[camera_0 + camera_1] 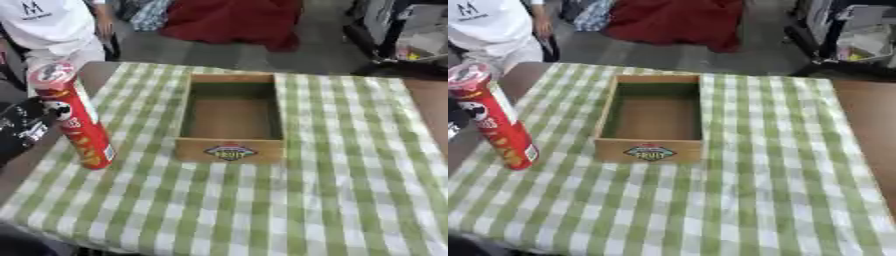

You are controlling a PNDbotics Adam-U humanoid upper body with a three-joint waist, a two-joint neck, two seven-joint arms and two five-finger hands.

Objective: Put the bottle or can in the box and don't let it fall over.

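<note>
Green-and-white checked cloth [350,165] lies bare from the wooden box [231,150] out to its 3 and 6 o'clock edges, so room is wide there. My red can [80,122] stands at 9 o'clock of the box, near the cloth's left edge, its long axis near upright, lid tipped toward 11 o'clock. My left hand [26,125] is against the can's left side; I cannot tell how far its fingers are open.

A tall red can [77,117] stands tilted on the green checked cloth [262,200], left of the open wooden box [231,150]; the left hand [26,127] shows beside it at the left edge.
</note>
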